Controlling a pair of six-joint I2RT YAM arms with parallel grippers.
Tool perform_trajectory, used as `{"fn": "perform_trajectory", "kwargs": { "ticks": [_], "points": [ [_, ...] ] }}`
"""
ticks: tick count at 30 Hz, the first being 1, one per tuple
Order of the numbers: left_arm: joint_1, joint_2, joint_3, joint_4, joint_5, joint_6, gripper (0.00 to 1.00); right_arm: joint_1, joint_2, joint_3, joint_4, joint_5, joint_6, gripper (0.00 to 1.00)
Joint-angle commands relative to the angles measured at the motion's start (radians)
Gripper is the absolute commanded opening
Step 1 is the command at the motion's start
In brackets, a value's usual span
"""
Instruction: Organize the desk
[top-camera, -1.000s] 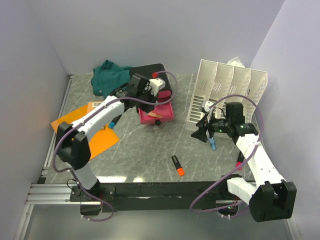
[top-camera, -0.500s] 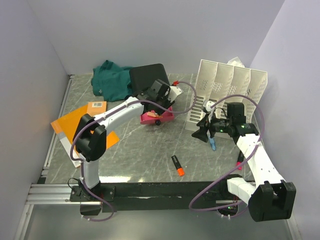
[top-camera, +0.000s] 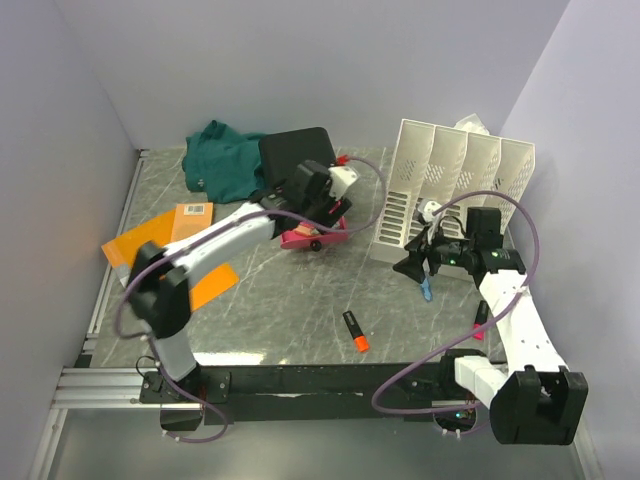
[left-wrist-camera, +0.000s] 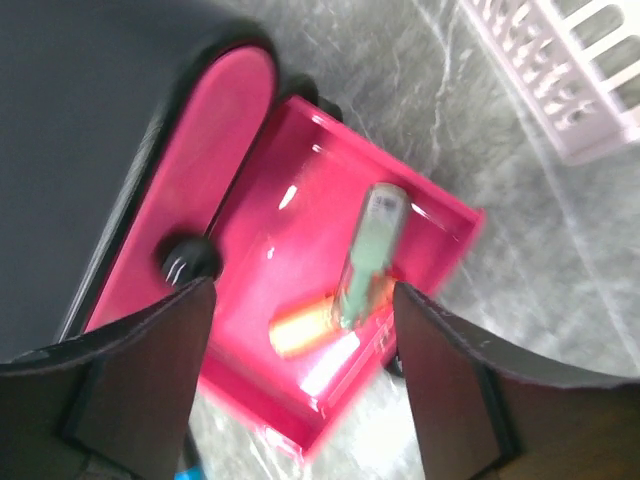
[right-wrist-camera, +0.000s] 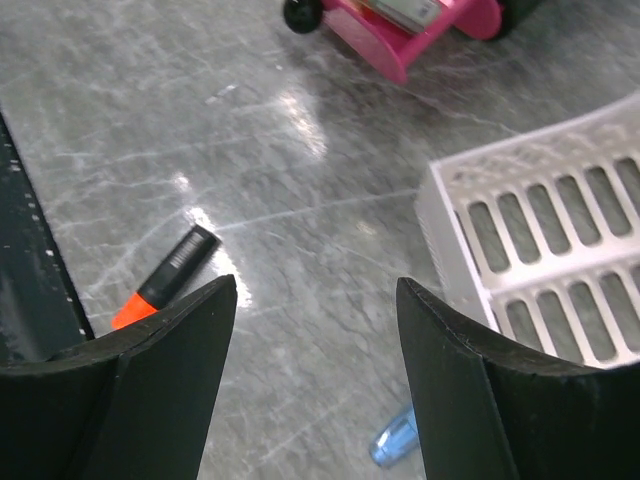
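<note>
Since a second ago our left arm swung rightward; the left fingers (left-wrist-camera: 140, 380), spread and empty, hang over the pink drawer (left-wrist-camera: 300, 250), toward the grey surface's (top-camera: 280, 300) back edge. Our right fingers (right-wrist-camera: 150, 370) gape empty too. We should lift straight, clearing the drawer rim, before fetching the orange marker (top-camera: 355, 331) by the front edge.

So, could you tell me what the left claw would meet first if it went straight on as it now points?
Probably the greenish pen and orange marker in the open pink drawer, straight ahead of the left claw; depth is unclear.
</note>
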Motion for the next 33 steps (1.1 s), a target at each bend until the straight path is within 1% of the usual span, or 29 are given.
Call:
{"fn": "perform_trajectory", "kwargs": {
  "ticks": [1, 2, 3, 4, 5, 6, 7, 8, 9, 10, 11, 12, 14, 15, 18, 23, 28, 33],
  "points": [
    [-0.003, -0.301, -0.169, 0.138, -0.001, -0.155, 0.84, -0.036, -0.038, 0.002, -0.031, 0.077, -0.058, 0.73],
    [0.0, -0.351, -0.218, 0.158, -0.004, -0.183, 0.92, -0.037, -0.043, 0.003, -0.03, 0.111, -0.053, 0.72],
    [0.0, -0.45, -0.315, 0.19, -0.007, -0.208, 0.97, -0.036, -0.044, 0.008, -0.034, 0.144, -0.047, 0.73],
    [0.001, -0.499, -0.365, 0.199, -0.01, -0.27, 1.0, -0.037, -0.046, 0.012, -0.056, 0.208, -0.044, 0.73],
    [0.009, -0.595, -0.409, 0.205, -0.01, -0.295, 1.0, -0.036, -0.049, 0.019, -0.076, 0.235, -0.058, 0.73],
    [0.018, -0.644, -0.498, 0.21, -0.003, -0.32, 0.99, -0.036, -0.053, 0.026, -0.092, 0.269, -0.065, 0.72],
    [0.027, -0.69, -0.537, 0.208, 0.008, -0.37, 1.0, -0.034, -0.056, 0.026, -0.117, 0.302, -0.068, 0.73],
    [0.052, -0.777, -0.575, 0.205, 0.042, -0.393, 1.0, -0.034, -0.064, 0.025, -0.132, 0.368, -0.078, 0.72],
    [0.062, -0.818, -0.642, 0.202, 0.054, -0.416, 0.99, -0.03, -0.066, 0.022, -0.143, 0.399, -0.079, 0.73],
    [0.075, -0.858, -0.675, 0.192, 0.06, -0.462, 0.99, -0.023, -0.067, 0.016, -0.165, 0.427, -0.078, 0.72],
    [0.093, -0.935, -0.709, 0.193, 0.066, -0.481, 1.0, -0.02, -0.072, 0.008, -0.169, 0.479, -0.065, 0.72],
    [0.099, -0.969, -0.77, 0.198, 0.066, -0.51, 0.99, -0.017, -0.073, -0.01, -0.174, 0.499, -0.061, 0.72],
    [0.104, -1.058, -0.822, 0.21, 0.05, -0.536, 0.99, -0.005, -0.075, -0.036, -0.159, 0.551, -0.023, 0.72],
    [0.104, -1.079, -0.865, 0.216, 0.03, -0.552, 0.99, 0.0, -0.072, -0.056, -0.149, 0.597, -0.013, 0.72],
    [0.104, -1.132, -0.914, 0.233, -0.004, -0.564, 1.0, 0.009, -0.038, -0.075, -0.116, 0.64, 0.036, 0.72],
    [0.104, -1.124, -0.89, 0.202, -0.062, -0.552, 1.0, 0.023, 0.067, -0.092, -0.059, 0.686, 0.109, 0.72],
    [0.104, -1.113, -0.881, 0.188, -0.07, -0.553, 1.0, 0.052, 0.144, -0.086, -0.024, 0.709, 0.137, 0.72],
    [0.104, -1.138, -0.884, 0.185, -0.09, -0.556, 0.99, 0.082, 0.206, -0.089, 0.009, 0.724, 0.165, 0.7]
  ]
}}
